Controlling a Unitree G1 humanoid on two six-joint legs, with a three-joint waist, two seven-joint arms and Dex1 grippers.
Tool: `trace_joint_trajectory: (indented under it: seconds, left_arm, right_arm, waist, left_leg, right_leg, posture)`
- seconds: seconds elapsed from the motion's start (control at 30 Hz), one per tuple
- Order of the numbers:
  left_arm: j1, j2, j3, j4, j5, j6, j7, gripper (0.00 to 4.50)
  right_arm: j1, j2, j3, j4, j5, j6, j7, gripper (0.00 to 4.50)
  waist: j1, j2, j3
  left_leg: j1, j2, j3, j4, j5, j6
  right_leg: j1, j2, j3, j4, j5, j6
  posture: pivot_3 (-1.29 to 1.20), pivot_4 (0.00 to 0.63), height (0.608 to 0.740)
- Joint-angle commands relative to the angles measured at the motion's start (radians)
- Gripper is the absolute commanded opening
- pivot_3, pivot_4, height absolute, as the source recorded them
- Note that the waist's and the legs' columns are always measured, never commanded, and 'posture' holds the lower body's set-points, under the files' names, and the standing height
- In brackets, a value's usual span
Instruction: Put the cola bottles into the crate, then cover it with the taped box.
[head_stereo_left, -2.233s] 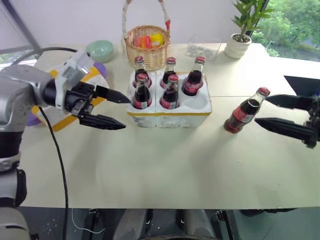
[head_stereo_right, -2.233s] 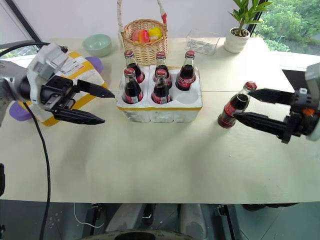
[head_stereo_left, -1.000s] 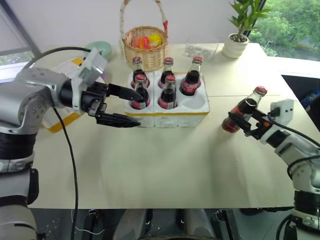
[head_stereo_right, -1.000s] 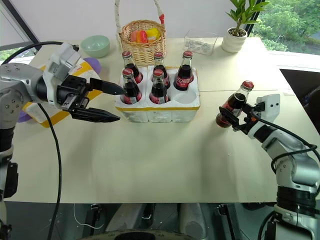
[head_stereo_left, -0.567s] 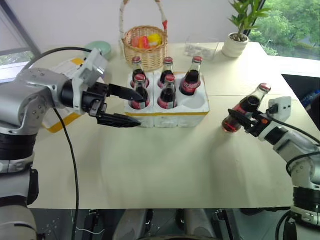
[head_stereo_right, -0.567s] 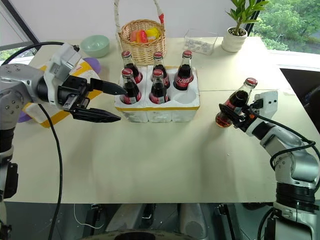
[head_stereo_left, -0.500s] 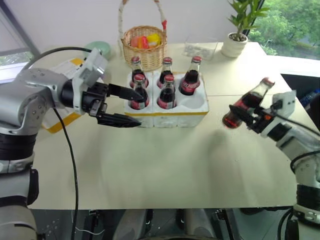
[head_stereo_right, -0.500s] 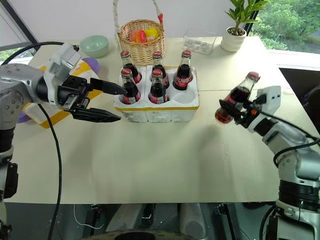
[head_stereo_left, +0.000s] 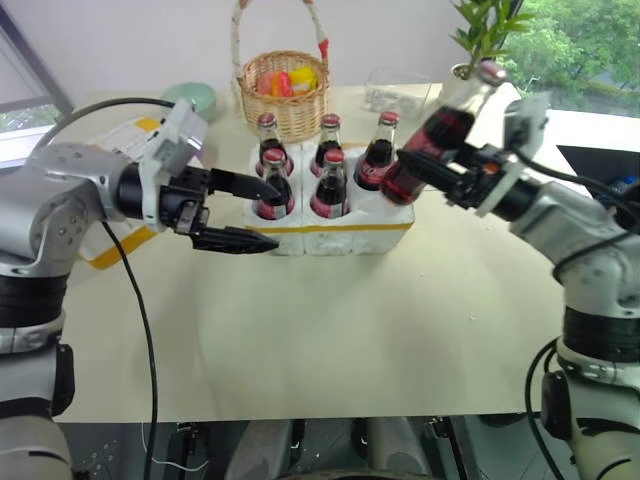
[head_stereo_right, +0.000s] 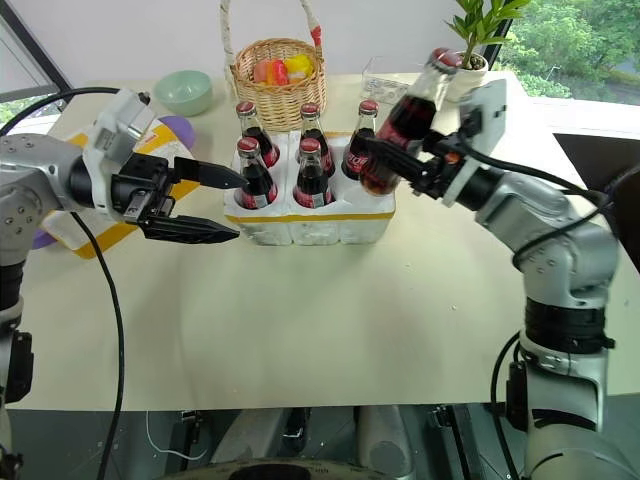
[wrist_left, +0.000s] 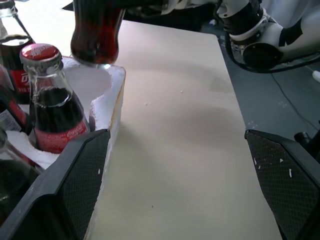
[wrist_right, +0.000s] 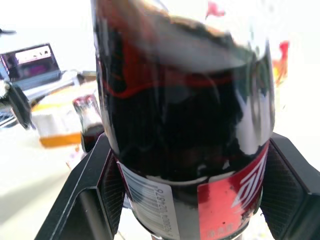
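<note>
Just bottle (head_stereo_left: 430, 143) — above crate (head_stereo_left: 385, 226) edge

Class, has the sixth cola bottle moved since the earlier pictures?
Yes. The right pincer has lifted the sixth bottle off the table and carried it left, over the crate.

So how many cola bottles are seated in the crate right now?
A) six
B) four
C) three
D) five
D: five cola bottles stand in the crate, its front right socket is bare, and the sixth bottle hangs tilted above that corner, clamped in the right gripper, not yet lowered in.
</note>
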Motion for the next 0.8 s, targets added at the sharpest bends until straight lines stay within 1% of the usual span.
trace_joint_trajectory:
  seconds: [0.03, 0.33, 0.4, 0.43, 0.47, 0.53, 0.6, 0.7, 0.8]
  left_arm:
    - [-0.004, 0.016, 0.048, -0.030, -0.020, -0.007, 0.010, 4.50]
    - [0.009, 0.020, 0.069, -0.041, -0.035, 0.002, 0.041, 4.50]
    - [0.012, 0.020, 0.069, -0.041, -0.035, -0.001, 0.046, 4.50]
    - [0.013, 0.021, 0.069, -0.040, -0.035, -0.001, 0.049, 4.50]
    - [0.013, 0.021, 0.070, -0.040, -0.036, 0.001, 0.052, 4.50]
    - [0.022, 0.023, 0.075, -0.046, -0.034, 0.000, 0.063, 4.50]
    - [0.046, 0.035, 0.096, -0.060, -0.021, -0.002, 0.100, 4.50]
    - [0.090, 0.064, 0.165, -0.073, 0.005, -0.011, 0.188, 4.50]
    - [0.195, 0.122, 0.289, -0.117, 0.059, -0.027, 0.286, 4.50]
  right_arm:
    - [-0.057, 0.006, -0.003, 0.018, -0.029, -0.061, 0.040, 2.82]
    - [-0.045, 0.038, 0.137, 0.122, -0.163, -0.093, 0.121, 2.82]
    - [-0.052, 0.048, 0.153, 0.148, -0.178, -0.079, 0.127, 3.88]
    - [-0.056, 0.051, 0.159, 0.158, -0.188, -0.078, 0.130, 4.24]
    - [-0.057, 0.051, 0.167, 0.164, -0.203, -0.084, 0.136, 4.43]
    - [-0.057, 0.037, 0.175, 0.153, -0.224, -0.088, 0.152, 4.43]
    - [-0.046, -0.019, 0.142, 0.102, -0.206, -0.057, 0.190, 4.43]
    - [-0.027, -0.117, 0.074, 0.022, -0.149, -0.006, 0.250, 4.43]
    - [0.002, -0.247, -0.037, -0.061, -0.043, 0.073, 0.339, 4.43]
  waist:
    - [0.001, 0.000, 0.000]
    - [-0.003, 0.000, 0.000]
    - [-0.003, 0.000, 0.000]
    - [-0.003, 0.000, 0.000]
    - [-0.003, 0.000, 0.000]
    - [-0.003, 0.000, 0.000]
    - [-0.002, 0.000, 0.000]
    - [-0.001, 0.000, 0.000]
    - [-0.002, 0.000, 0.000]
  left_leg:
    - [0.000, 0.000, 0.000, 0.000, 0.000, 0.000]
    - [0.000, 0.000, 0.000, 0.000, 0.000, 0.000]
    - [0.000, 0.000, 0.000, 0.000, 0.000, 0.000]
    - [0.000, 0.000, 0.000, 0.000, 0.000, -0.001]
    - [0.000, 0.000, 0.000, 0.000, 0.000, -0.001]
    - [0.000, 0.000, 0.000, 0.000, 0.000, -0.001]
    - [0.000, 0.000, 0.000, 0.000, 0.000, 0.000]
    - [-0.001, 0.000, 0.000, 0.000, 0.000, 0.000]
    - [-0.001, 0.000, 0.000, 0.000, -0.002, 0.002]
  right_leg:
    - [0.000, 0.000, 0.000, 0.000, 0.000, 0.000]
    - [0.000, 0.000, 0.000, 0.000, 0.000, 0.000]
    - [-0.001, 0.000, 0.000, 0.001, 0.000, 0.000]
    - [-0.001, 0.000, 0.000, 0.001, 0.000, 0.000]
    - [-0.001, 0.000, 0.000, 0.001, 0.000, 0.000]
    - [-0.001, 0.000, 0.000, 0.001, 0.000, 0.000]
    - [-0.001, 0.000, 0.000, 0.000, 0.000, 0.000]
    - [-0.001, 0.000, 0.000, 0.000, 0.000, 0.000]
    - [-0.001, 0.000, 0.000, -0.001, 0.000, 0.000]
  posture:
    - [0.00, 0.150, 0.738]
    - [0.00, 0.150, 0.738]
    - [0.00, 0.150, 0.738]
    - [0.00, 0.150, 0.738]
    - [0.00, 0.150, 0.738]
    - [0.00, 0.150, 0.738]
    - [0.00, 0.150, 0.738]
    - [0.00, 0.150, 0.738]
    - [0.00, 0.150, 0.738]
